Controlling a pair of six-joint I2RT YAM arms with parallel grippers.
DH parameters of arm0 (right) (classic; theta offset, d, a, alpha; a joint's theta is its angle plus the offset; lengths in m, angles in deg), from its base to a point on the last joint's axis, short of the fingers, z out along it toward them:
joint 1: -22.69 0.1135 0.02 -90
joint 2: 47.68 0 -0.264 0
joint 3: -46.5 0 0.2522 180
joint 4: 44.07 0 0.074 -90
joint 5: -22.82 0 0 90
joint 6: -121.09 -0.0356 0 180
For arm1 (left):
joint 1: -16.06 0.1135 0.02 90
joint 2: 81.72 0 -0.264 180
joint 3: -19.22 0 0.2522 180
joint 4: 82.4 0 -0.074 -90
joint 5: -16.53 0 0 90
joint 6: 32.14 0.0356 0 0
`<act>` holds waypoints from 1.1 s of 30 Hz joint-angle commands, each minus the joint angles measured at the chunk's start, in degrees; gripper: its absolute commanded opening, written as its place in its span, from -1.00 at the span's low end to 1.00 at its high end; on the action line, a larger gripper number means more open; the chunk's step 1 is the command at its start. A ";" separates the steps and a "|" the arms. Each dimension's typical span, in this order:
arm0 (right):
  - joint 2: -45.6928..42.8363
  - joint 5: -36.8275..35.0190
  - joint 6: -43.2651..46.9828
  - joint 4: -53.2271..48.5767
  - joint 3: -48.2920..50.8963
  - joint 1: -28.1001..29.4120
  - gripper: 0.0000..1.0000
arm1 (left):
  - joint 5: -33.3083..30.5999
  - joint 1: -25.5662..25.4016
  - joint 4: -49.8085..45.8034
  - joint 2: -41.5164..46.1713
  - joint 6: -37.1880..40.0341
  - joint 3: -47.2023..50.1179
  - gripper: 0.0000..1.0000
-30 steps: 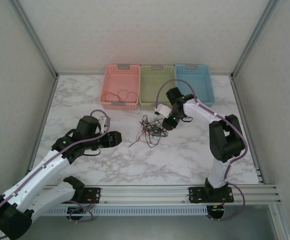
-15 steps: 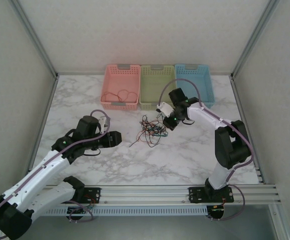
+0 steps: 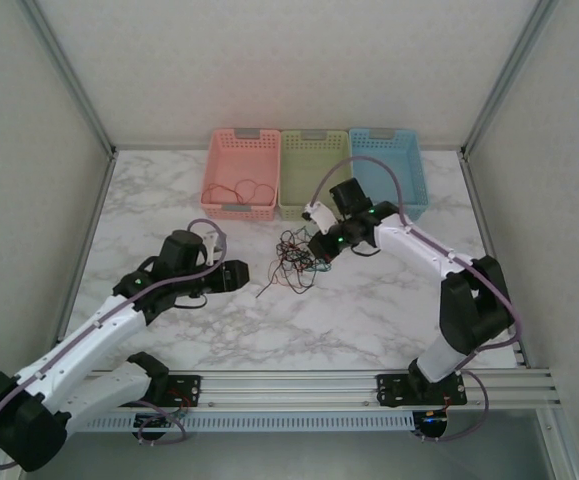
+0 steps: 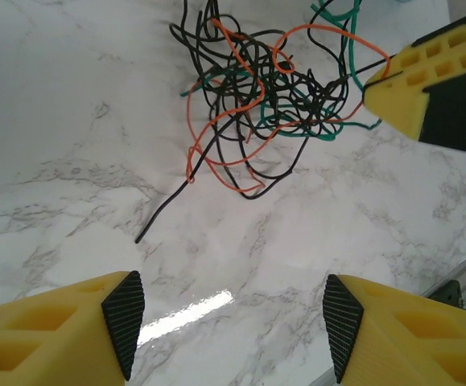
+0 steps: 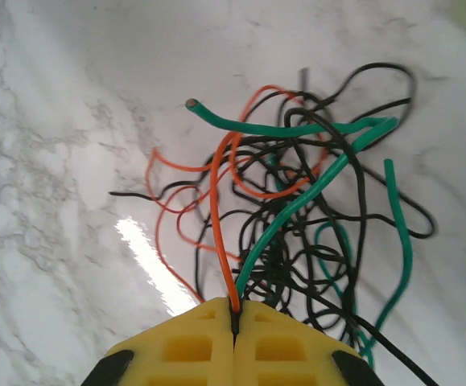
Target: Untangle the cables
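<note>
- The cables (image 3: pixel 297 262) lie in one loose tangle of red, green and black strands on the marble table (image 3: pixel 349 320). The tangle is about mid-table, just in front of the green basket (image 3: pixel 287 190).
- The right pincer (image 3: pixel 321 246) sits at the right edge of that tangle, reaching in from the far right.
- From its own camera, the right pincer (image 5: pixel 235 318) has its yellow fingers pressed together. A red strand and a green one run straight into the seam between them, so it is clamped on the cables (image 5: pixel 297 209).
- A black strand passes close by the same seam. I cannot tell for sure whether it is pinched as well.
- The left pincer (image 3: pixel 241 275) is to the left of the tangle, near it but apart, and it points toward it.
- In its own view, the left pincer (image 4: pixel 228 322) has its two fingers standing wide apart, with nothing but bare marble between them.
- The cables (image 4: pixel 265 96) lie beyond those fingers. One black end trails out toward the left pincer.
- A pink basket (image 3: pixel 239 210), the green one and a blue basket (image 3: pixel 384 133) stand side by side along the far edge.
- A thin red wire (image 3: pixel 237 190) lies looped inside the pink one.
</note>
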 commanded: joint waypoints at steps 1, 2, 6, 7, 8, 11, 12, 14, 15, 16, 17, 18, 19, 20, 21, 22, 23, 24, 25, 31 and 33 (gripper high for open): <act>3.91 -1.27 -7.74 4.11 -0.69 2.14 -1.00 | 2.97 -0.56 9.32 -5.29 -1.79 1.44 0.28; 4.69 -1.54 -8.83 4.36 -1.36 2.66 -1.00 | 2.74 -0.58 10.30 -6.34 -1.95 1.60 0.29; 6.64 0.33 -13.49 7.98 -2.07 4.51 -1.00 | 1.39 -0.66 13.19 -8.61 -1.29 2.49 0.34; 7.25 2.24 -15.35 9.36 -2.19 4.85 -1.00 | 1.39 -0.66 13.42 -9.28 -1.27 2.68 0.34; 7.78 4.21 -16.95 10.48 -2.36 5.22 -1.00 | 1.49 -0.66 14.14 -9.83 -1.31 2.96 0.34; 9.17 6.22 -18.44 11.39 -3.68 7.36 -1.00 | 1.30 -0.67 16.78 -11.03 -1.86 3.90 0.35; 9.43 6.04 -18.14 10.88 -4.04 7.71 -1.00 | 1.17 -0.66 17.44 -11.33 -2.06 4.28 0.35; 9.12 3.25 -17.18 9.11 -4.44 7.73 -1.00 | 1.13 -0.69 18.25 -11.95 -2.24 4.52 0.35; 8.77 1.13 -16.43 8.04 -4.53 7.65 -1.00 | 1.20 -0.67 18.49 -12.47 -2.22 4.42 0.35; 8.47 -0.17 -15.91 7.21 -4.51 7.56 -0.94 | 1.21 -0.68 18.71 -13.04 -2.06 4.27 0.35; 8.22 -0.92 -15.55 6.57 -4.42 7.49 -0.87 | 1.22 -0.67 18.84 -13.67 -1.89 4.04 0.35; 8.06 -1.19 -15.17 5.90 -4.29 7.38 -0.83 | 1.14 -0.66 19.01 -14.39 -1.75 3.71 0.35; 7.88 -1.37 -14.77 5.18 -4.26 7.29 -0.79 | 1.06 -0.68 19.34 -15.05 -1.71 3.44 0.35; 7.63 -1.69 -14.62 4.67 -4.04 7.23 -0.72 | 0.93 -0.67 19.53 -15.71 -1.67 3.23 0.35; 7.22 -2.19 -14.59 4.40 -3.72 7.14 -0.64 | 0.95 -0.66 19.72 -16.48 -1.62 2.92 0.34; 6.89 -2.55 -14.71 4.29 -3.38 7.04 -0.59 | 1.10 -0.66 20.04 -17.13 -1.64 2.70 0.33; 6.29 -2.97 -14.78 4.33 -2.96 6.87 -0.55 | 1.21 -0.73 20.31 -17.65 -1.75 2.47 0.31; 5.61 -3.22 -14.85 4.21 -2.63 6.61 -0.48 | 1.45 -0.73 20.58 -18.01 -1.80 2.27 0.28; 5.05 -3.26 -14.91 4.10 -2.34 6.38 -0.43 | 1.56 -0.67 20.69 -18.34 -1.80 2.16 0.24; -0.85 -2.49 -14.60 4.63 1.07 4.55 -0.28 | 1.59 -0.66 20.45 -19.14 -1.45 1.83 0.15; -2.84 -3.17 -14.68 4.80 2.66 3.62 -0.27 | 1.39 -0.66 20.08 -19.45 -1.27 1.41 0.12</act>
